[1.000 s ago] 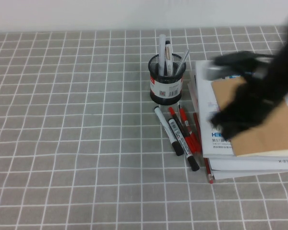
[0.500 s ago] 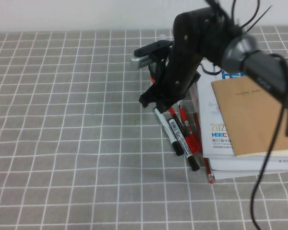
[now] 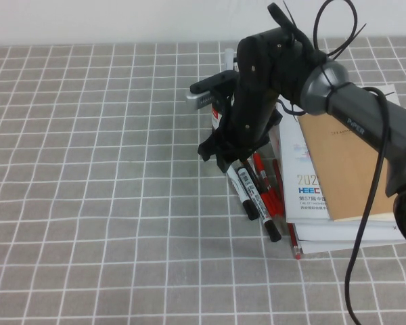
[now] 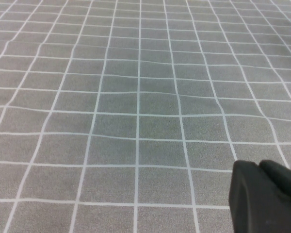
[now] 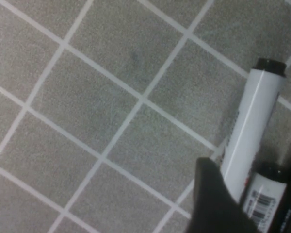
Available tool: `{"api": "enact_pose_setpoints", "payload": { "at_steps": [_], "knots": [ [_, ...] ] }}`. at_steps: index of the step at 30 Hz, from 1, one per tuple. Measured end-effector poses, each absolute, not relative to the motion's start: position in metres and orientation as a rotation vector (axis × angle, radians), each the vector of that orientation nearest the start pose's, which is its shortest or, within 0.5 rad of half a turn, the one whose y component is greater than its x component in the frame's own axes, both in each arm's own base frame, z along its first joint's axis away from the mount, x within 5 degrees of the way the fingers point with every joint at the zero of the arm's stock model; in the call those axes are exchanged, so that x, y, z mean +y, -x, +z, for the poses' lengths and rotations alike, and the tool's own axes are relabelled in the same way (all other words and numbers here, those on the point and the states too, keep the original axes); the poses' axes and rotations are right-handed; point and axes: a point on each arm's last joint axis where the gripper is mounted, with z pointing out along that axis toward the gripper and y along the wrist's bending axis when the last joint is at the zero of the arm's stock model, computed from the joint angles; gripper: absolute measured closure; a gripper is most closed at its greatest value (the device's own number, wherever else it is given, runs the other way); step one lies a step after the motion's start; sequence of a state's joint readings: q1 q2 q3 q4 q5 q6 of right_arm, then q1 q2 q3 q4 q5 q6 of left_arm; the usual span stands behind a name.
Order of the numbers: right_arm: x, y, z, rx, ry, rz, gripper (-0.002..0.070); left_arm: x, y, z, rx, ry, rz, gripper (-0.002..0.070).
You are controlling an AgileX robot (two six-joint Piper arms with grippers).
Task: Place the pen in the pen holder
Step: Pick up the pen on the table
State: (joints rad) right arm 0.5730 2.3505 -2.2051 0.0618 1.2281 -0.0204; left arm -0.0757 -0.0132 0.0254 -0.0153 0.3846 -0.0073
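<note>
The pen [image 3: 239, 193], white barrel with black cap and black end, lies on the cloth in front of the pen holder [image 3: 217, 116]. The holder is mostly hidden behind my right arm; only part of its label side shows. My right gripper [image 3: 220, 154] is low over the far end of the pen, open. In the right wrist view one finger [image 5: 212, 201] sits beside the white pen [image 5: 252, 116], with the darker labelled marker [image 5: 261, 200] on the pen's other side. My left gripper [image 4: 266, 196] hovers over bare cloth, fingers together, and does not show in the high view.
The darker labelled marker [image 3: 257, 198] and red pens [image 3: 265, 184] lie right beside the pen. A stack of books [image 3: 325, 223] topped by a brown notebook [image 3: 348, 166] stands just to the right. Pens stick up from the holder [image 3: 228, 54]. Grey checked cloth extends left and front.
My right arm swung in from over the books to the pens, then lowered slightly so the gripper now sits over the pen's far end. The pens have not moved.
</note>
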Motion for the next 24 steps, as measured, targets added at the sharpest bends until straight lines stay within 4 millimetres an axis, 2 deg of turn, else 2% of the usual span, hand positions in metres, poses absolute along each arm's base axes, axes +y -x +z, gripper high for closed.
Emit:
{"api": "enact_pose_setpoints", "payload": {
  "at_steps": [10, 24],
  "knots": [
    [0.293, -0.412, 0.201, 2.773, 0.88, 0.179, 0.0435, -0.004, -0.052, 0.171, 1.88, -0.055, -0.072, 0.068],
    [0.29, -0.414, 0.199, 2.772, 0.868, 0.123, 0.0441, -0.004, -0.052, 0.171, 1.88, -0.055, -0.072, 0.068]
  ]
}}
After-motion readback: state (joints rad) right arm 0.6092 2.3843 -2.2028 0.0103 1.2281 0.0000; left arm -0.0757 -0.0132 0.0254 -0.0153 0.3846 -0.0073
